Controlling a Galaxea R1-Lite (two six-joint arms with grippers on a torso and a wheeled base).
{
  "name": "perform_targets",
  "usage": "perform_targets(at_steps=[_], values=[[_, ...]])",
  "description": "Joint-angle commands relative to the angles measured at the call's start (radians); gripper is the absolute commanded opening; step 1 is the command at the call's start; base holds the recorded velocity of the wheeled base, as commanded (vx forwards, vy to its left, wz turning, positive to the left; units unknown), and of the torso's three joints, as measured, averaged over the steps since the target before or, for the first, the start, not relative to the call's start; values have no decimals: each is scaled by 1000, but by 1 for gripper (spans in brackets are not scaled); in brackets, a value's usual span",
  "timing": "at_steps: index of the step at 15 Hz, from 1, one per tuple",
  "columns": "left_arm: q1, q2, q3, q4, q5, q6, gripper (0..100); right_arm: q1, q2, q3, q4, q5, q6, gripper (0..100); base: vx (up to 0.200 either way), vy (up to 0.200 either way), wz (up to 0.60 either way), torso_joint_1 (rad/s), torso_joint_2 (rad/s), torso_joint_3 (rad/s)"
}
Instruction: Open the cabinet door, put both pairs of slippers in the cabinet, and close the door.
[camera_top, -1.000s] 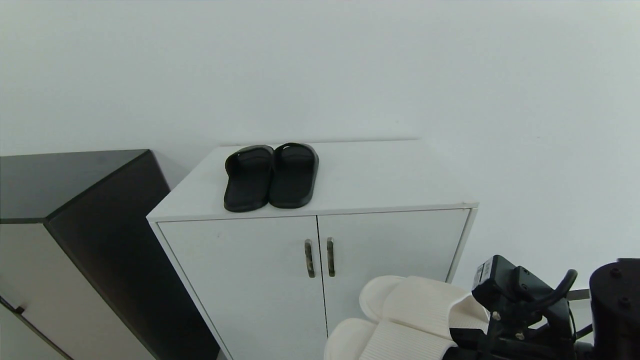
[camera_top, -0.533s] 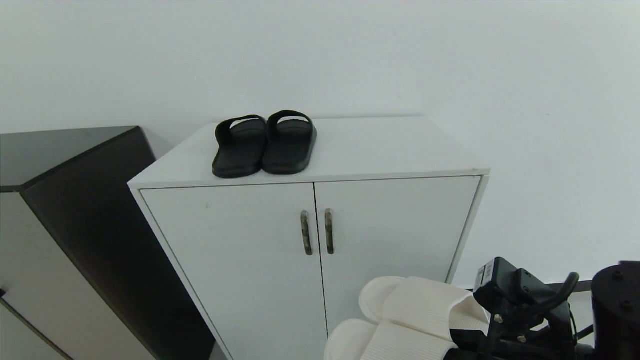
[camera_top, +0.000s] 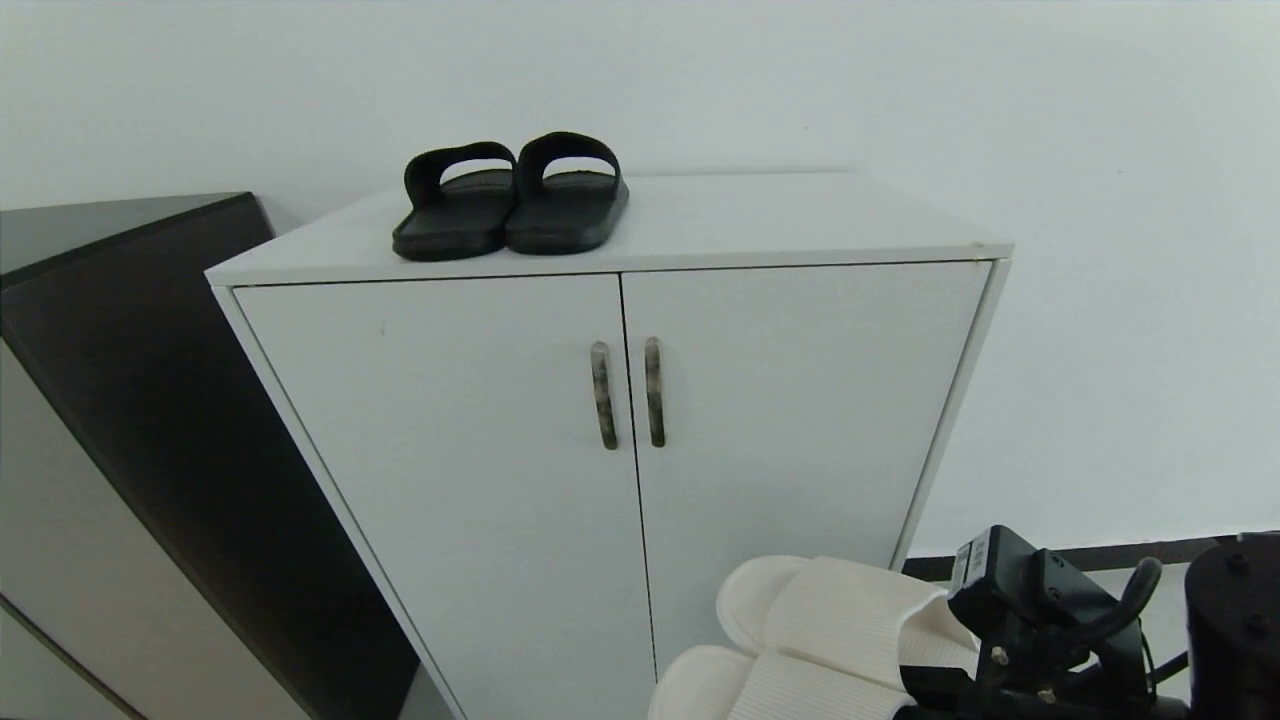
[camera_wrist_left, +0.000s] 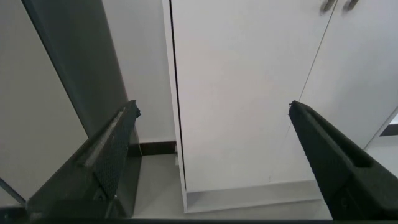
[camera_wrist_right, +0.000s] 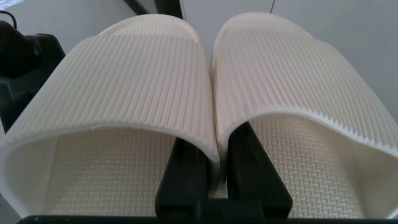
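Observation:
The white cabinet (camera_top: 480, 450) stands against the wall with both doors shut, its two dark handles (camera_top: 628, 393) side by side at the middle. A black pair of slippers (camera_top: 510, 200) rests on its top, toward the left. The white ribbed pair of slippers (camera_top: 830, 630) hangs low in front of the right door. My right gripper (camera_wrist_right: 208, 171) is shut on the inner straps of both of them. My left gripper (camera_wrist_left: 212, 109) is open and holds nothing, low before the cabinet's left bottom corner (camera_wrist_left: 186, 193).
A dark cabinet (camera_top: 150, 400) stands close to the left of the white one, with a narrow gap between them. A black skirting strip (camera_top: 1080, 555) runs along the wall to the right, above bare floor.
The head camera has sunk lower, so the cabinet sits higher in the picture and shows more of its front. The white slippers stay held in my right gripper.

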Motion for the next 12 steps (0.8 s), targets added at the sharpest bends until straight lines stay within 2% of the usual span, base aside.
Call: perform_targets(at_steps=[1, 4, 5, 6, 7, 9, 10, 11, 12], values=[[0, -1, 0, 0, 0, -1, 100, 1, 2, 3, -1, 0, 0, 0, 0, 0, 0, -85, 447, 364], [0, 6, -6, -5, 0, 1, 100, 21, 2, 9, -1, 0, -1, 0, 0, 0, 0, -46, 437, 393], [-2, 26, -51, -8, -1, -14, 100, 21, 2, 9, -1, 0, -1, 0, 0, 0, 0, -17, 398, 378], [-8, 98, -124, -8, -3, -62, 100, 21, 5, 9, -1, 0, -1, 0, 0, 0, 0, -7, 232, 222], [-15, 205, -178, -14, -12, -84, 100, 21, 11, 9, -1, 0, -1, 0, 0, 0, 0, -2, 134, 119], [-34, 345, -229, -75, -60, -85, 100, 21, 14, 12, -1, 0, -1, 0, 0, 0, 0, -2, 63, 49], [-46, 472, -247, -167, -112, -82, 100, 21, 14, 18, -1, 0, -1, 0, 0, 0, 0, 0, 0, 0], [-51, 521, -249, -201, -136, -74, 100, 21, 16, 18, -1, 0, 0, 0, 0, 0, 0, 0, 0, 0], [-84, 668, -259, -299, -178, -41, 100, 21, 21, 18, -1, 0, 0, 0, 0, 0, 0, 0, 0, 0]])
